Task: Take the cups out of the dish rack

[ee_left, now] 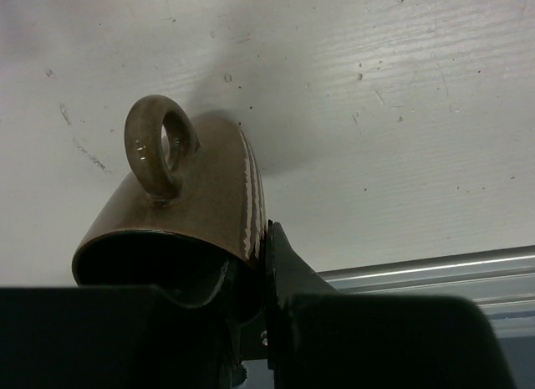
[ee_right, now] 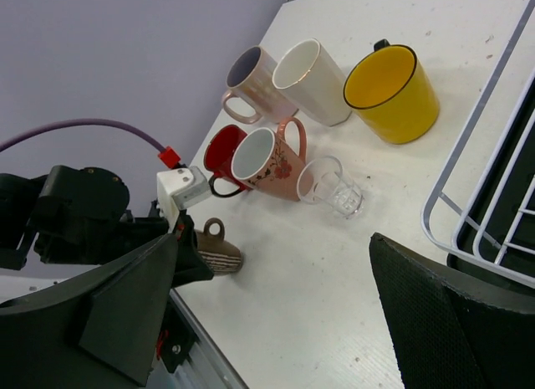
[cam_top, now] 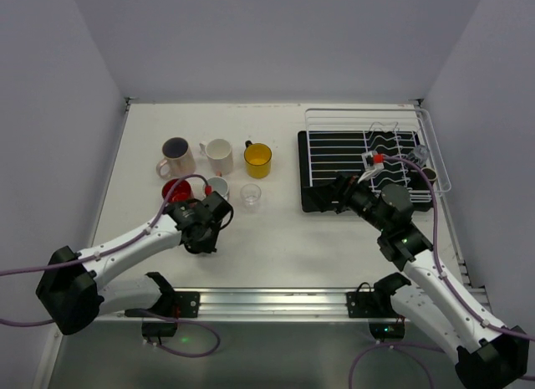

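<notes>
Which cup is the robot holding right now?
The dark brown cup, clamped in the left gripper. Some others, like the yellow cup and the clear glass, stand on the table with nothing gripping them.

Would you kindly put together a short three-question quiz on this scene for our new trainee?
1. True or false: the right gripper is shut on a cup.
2. Which cup is in the grasp of the left gripper? A) yellow cup B) dark brown cup C) red cup
3. Fill in the blank: the clear glass stands on the ____, outside the dish rack.

Key
1. False: its fingers are wide apart with nothing between them.
2. B
3. table
</notes>
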Controlling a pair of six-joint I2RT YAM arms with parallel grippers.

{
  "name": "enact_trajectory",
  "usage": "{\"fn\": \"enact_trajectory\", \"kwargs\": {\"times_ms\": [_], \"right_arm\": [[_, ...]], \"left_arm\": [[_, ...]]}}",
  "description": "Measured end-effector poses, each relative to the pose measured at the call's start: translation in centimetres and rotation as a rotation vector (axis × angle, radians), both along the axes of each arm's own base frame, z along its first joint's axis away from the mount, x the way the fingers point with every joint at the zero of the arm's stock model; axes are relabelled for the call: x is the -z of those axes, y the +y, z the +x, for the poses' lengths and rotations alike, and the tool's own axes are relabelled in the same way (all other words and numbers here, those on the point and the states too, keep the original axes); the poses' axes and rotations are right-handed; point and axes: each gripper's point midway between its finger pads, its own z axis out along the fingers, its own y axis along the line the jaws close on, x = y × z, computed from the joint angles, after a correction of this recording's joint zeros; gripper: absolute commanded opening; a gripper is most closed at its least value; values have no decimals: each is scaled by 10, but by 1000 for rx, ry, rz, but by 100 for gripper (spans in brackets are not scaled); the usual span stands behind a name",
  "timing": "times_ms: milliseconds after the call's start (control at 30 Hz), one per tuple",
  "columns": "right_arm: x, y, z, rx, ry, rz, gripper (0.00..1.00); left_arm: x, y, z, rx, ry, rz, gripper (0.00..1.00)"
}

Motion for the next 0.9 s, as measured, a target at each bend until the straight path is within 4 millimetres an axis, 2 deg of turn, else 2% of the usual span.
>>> {"fn": "enact_trajectory", "kwargs": {"times_ms": [33, 167, 267, 433, 600, 667, 733, 800, 900], "right_arm": [[0, 0, 0, 0, -1, -1, 99], [2, 0, 0, -1, 0, -8, 99], [3, -1, 0, 1, 0, -15, 99], [5, -3, 2, 15, -2, -27, 99], [14, -9, 4, 49, 30, -59, 97], [16, -13, 8, 80, 37, -78, 92], [15, -21, 12, 124, 42, -92, 88], [15, -35, 20, 189, 48, -101, 84], [19, -73, 40, 333, 75, -115, 76]], "left_arm": [[3, -1, 2, -2, 6, 5, 5], [10, -4, 7, -5, 15, 10, 33], [9, -4, 12, -18, 3, 0, 46], [6, -4, 13, -24, -14, -14, 61], [-9, -7, 18, -24, -70, -59, 69], [-27, -13, 25, -11, -129, -109, 72], [-54, -23, 36, 4, -217, -186, 73], [-94, -38, 50, 38, -354, -312, 74], [-159, -56, 57, 108, -580, -531, 76]]}}
